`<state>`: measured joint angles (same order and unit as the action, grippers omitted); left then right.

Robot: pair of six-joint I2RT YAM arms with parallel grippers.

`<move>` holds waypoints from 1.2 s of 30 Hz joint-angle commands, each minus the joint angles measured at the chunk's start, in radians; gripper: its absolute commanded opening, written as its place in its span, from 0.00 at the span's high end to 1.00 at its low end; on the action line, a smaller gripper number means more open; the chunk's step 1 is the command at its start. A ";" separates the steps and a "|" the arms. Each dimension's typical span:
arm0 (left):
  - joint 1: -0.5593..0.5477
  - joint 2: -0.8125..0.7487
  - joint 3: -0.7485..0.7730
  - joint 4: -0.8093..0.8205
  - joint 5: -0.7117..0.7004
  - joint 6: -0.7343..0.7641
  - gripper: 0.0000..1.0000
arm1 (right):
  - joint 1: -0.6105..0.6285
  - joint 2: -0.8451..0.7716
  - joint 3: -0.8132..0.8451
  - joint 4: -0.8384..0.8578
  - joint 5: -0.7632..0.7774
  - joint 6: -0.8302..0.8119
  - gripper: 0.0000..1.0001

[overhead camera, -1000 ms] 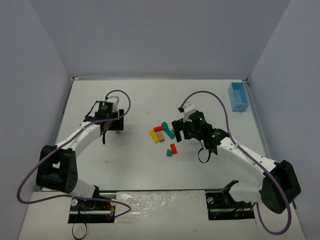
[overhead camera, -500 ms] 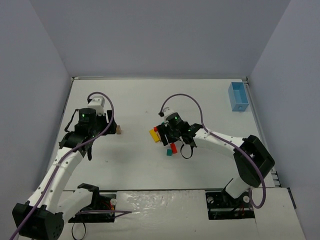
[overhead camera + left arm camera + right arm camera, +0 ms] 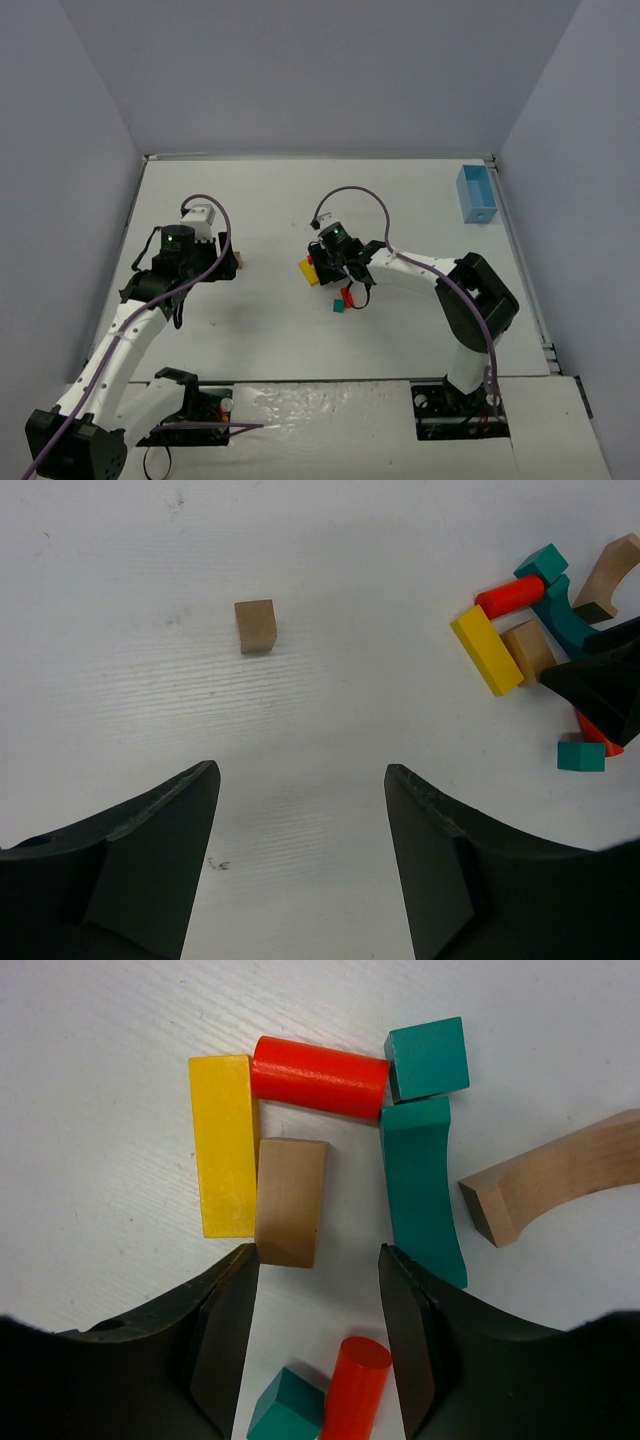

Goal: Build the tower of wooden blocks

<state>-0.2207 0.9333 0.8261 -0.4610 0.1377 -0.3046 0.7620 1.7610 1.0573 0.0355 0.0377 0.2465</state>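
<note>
Beside the yellow block [image 3: 223,1145] on the worktop [image 3: 270,200] lie the tower's pieces, loose and unstacked. A tan block [image 3: 290,1201] touches its long side and a red cylinder [image 3: 318,1077] lies against its far end. Beyond those, away from the yellow block, sit a teal cube [image 3: 427,1057], a teal curved piece [image 3: 420,1190] and a tan arch [image 3: 555,1185]. A second red cylinder [image 3: 352,1387] and a small teal cube [image 3: 283,1408] lie together below it in the right wrist view. The right hand [image 3: 318,1330] hangs over this group, fingers spread, pinching nothing, one fingertip [image 3: 225,1320] just beside the tan block's near end. Well apart from the yellow block stands a lone tan cube [image 3: 255,626]; the left hand [image 3: 300,850] hovers short of it, fingers wide, empty.
</note>
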 commanded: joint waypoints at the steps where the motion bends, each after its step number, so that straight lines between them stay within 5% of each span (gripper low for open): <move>1: 0.000 0.001 0.033 0.029 0.008 -0.014 0.36 | 0.010 0.018 0.063 0.021 0.032 0.022 0.52; 16: 0.001 0.025 0.039 0.024 0.022 -0.018 0.36 | 0.020 0.071 0.086 0.023 0.025 0.028 0.54; 25: 0.001 0.037 0.044 0.026 0.106 -0.023 0.36 | 0.028 0.027 0.079 0.021 0.038 -0.033 0.99; 36: -0.006 0.174 0.249 -0.013 0.506 -0.152 0.36 | 0.160 -0.261 0.012 0.084 -0.037 -0.298 1.00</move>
<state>-0.2208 1.0648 0.9805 -0.5027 0.4431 -0.3762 0.8716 1.6337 1.0910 0.0413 0.0440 0.0727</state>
